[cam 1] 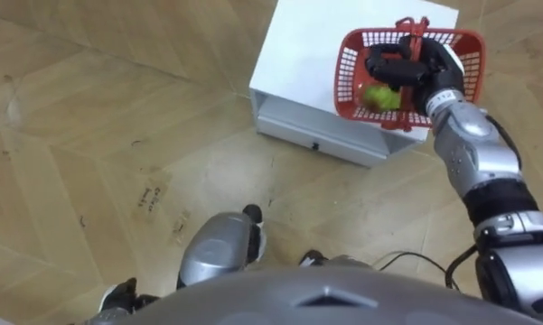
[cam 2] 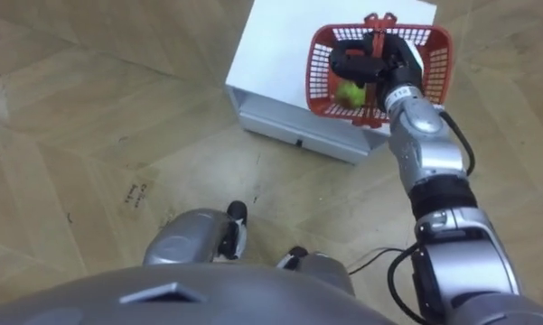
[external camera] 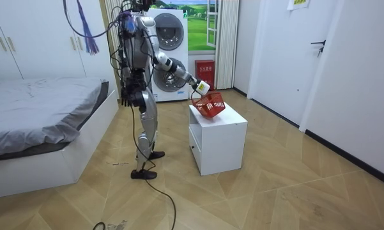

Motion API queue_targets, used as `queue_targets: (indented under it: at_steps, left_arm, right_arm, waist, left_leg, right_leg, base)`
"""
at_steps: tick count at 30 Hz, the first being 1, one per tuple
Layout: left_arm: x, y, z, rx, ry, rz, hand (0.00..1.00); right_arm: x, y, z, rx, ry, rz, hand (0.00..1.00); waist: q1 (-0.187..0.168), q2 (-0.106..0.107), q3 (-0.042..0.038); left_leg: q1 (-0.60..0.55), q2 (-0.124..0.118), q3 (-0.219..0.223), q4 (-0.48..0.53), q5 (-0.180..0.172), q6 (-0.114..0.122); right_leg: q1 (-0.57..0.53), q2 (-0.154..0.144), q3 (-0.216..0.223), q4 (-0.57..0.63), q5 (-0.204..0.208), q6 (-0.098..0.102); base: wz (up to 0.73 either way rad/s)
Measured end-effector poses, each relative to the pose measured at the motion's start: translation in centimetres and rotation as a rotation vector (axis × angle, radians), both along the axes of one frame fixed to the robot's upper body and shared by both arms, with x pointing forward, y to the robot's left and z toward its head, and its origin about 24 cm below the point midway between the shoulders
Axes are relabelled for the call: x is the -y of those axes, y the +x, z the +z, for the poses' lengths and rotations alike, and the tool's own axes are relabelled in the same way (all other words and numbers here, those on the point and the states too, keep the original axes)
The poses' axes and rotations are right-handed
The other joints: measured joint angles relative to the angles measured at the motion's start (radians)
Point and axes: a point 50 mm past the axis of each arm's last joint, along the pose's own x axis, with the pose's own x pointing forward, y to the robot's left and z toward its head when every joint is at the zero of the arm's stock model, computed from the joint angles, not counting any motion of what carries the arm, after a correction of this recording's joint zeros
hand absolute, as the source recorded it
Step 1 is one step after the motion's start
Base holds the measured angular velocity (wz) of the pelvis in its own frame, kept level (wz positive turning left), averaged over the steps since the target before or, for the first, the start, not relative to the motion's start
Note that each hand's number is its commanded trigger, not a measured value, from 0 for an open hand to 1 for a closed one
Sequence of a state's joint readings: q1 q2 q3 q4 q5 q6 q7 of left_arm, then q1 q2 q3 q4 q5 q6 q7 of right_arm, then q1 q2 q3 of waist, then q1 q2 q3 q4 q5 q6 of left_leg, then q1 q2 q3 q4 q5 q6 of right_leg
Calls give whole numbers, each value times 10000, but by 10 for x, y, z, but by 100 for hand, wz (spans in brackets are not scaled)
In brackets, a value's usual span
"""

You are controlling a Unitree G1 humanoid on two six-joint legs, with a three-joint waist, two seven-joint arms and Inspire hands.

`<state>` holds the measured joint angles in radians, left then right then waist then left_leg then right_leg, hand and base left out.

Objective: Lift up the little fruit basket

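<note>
A red plastic fruit basket [cam 1: 347,79] hangs tilted over the right part of the white cabinet's top [cam 1: 298,63]. My right hand [cam 1: 405,69] reaches in from the right and is shut on the basket's red handle [cam 1: 414,31]. A green fruit [cam 1: 380,97] lies inside the basket, under the hand. In the room view the basket [external camera: 211,105] sits at the end of my outstretched right arm, just over the cabinet [external camera: 220,137]. I cannot tell whether it still touches the top. My left hand [external camera: 126,97] hangs by my hip.
I stand on a wooden floor facing the cabinet, which has a drawer [cam 1: 316,135] in its front. A bed [external camera: 45,121] is behind me at the room view's left, and a washing machine [external camera: 169,57] stands by the far wall.
</note>
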<state>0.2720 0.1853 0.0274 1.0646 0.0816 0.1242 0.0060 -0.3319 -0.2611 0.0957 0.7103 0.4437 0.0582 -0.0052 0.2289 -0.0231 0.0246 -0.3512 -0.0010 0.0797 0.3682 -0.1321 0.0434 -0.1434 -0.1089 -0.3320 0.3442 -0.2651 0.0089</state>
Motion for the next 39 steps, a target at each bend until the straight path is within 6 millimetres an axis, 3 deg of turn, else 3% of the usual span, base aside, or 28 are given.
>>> queue_targets:
  at_steps: [5, 16, 17, 18, 19, 31, 35, 39]
  left_arm:
    - [1, 0, 0, -21, -199, -13, 0]
    - [0, 7, 0, 78, -146, -205, 0]
    - [0, 8, 0, 50, -92, -423, 0]
    - [-1, 9, 0, 47, -32, -591, 0]
    - [-1, 9, 0, 52, -30, -600, 0]
    - [-2, 12, 0, 61, -21, -602, 0]
    - [-2, 15, 0, 141, -11, -639, 0]
    - [-4, 19, 1, 310, 45, -705, 0]
  right_arm:
    - [0, 11, 8, 188, -81, -110, 100]
    - [20, 23, 20, 276, 645, -1318, 100]
    - [22, 23, 19, 183, 606, -1365, 80]
    - [24, 23, 20, 161, 552, -1393, 51]
    - [25, 24, 20, 171, 542, -1393, 0]
    - [50, 20, 16, -428, 411, -2087, 0]
    - [51, 24, 20, -299, 380, -2078, 0]
    - [51, 26, 24, -209, 350, -2112, 0]
  waist:
    - [143, 80, 0]
    - [269, 60, 7]
    - [289, 63, 6]
    - [320, 58, 9]
    - [345, 58, 9]
    - [471, 42, 29]
    - [485, 40, 126]
    - [483, 40, 125]
  left_leg:
    - [-336, -20, -49, 106, -4, 8]
    - [-572, -637, -376, -77, 65, 294]
    - [-573, -658, -375, -78, 56, 312]
    - [-591, -665, -373, -79, 38, 339]
    - [-606, -668, -370, -79, 36, 342]
    - [-669, -667, -346, -151, 42, 350]
    - [-683, -668, -331, -190, 42, 350]
    - [-744, -682, -321, -254, 42, 349]
  right_leg:
    - [-263, -13, -30, 33, -8, -10]
    - [-542, -644, -544, 476, -293, 358]
    - [-573, -679, -541, 547, -298, 366]
    - [-590, -690, -554, 550, -298, 366]
    - [-610, -697, -568, 551, -298, 366]
    - [-688, -752, -851, 559, -314, 390]
    - [-707, -748, -851, 514, -313, 390]
    - [-795, -758, -844, 507, -312, 391]
  base:
    - [4]
    - [15]
    - [4]
    - [0]
    - [-3]
    - [0]
    - [0]
    - [0]
